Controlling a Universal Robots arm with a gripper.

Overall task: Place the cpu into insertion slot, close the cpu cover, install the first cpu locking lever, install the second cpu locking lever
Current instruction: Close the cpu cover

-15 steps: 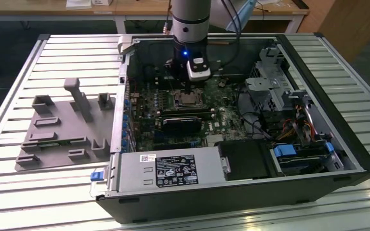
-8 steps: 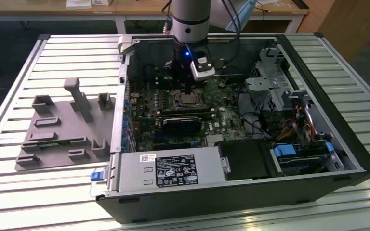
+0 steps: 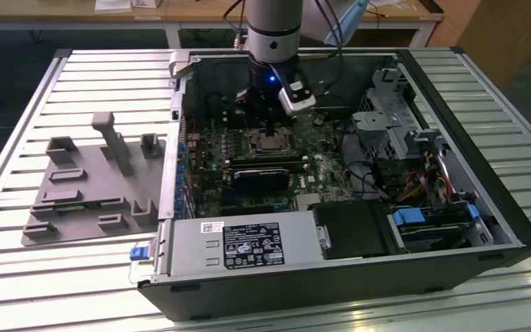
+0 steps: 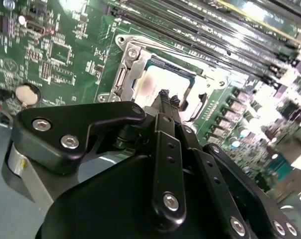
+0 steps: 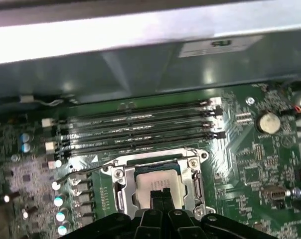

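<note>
The cpu (image 5: pixel 159 182) lies flat in the insertion slot on the green motherboard, its silver-beige top facing up. The silver cpu cover (image 5: pixel 121 191) lies down around it, and the chip shows through its window. A thin wire lever (image 5: pixel 83 171) sticks out sideways from one corner of the socket. My gripper (image 5: pixel 162 198) hangs just above the chip with its two black fingers pressed together and nothing between them. In the second wrist view the fingertips (image 4: pixel 166 97) sit over the cpu (image 4: pixel 155 82) and the cover (image 4: pixel 128 69). In the exterior view the gripper (image 3: pixel 273 128) stands over the socket (image 3: pixel 270 143) inside the open case.
Long black memory slots (image 5: pixel 140 132) run beside the socket, and a coin battery (image 5: pixel 268 122) lies further off. A black card (image 3: pixel 261 176), a power supply (image 3: pixel 238 249) and drive cages (image 3: pixel 404 131) crowd the case. A grey fixture plate (image 3: pixel 90 187) lies on the exterior view's left.
</note>
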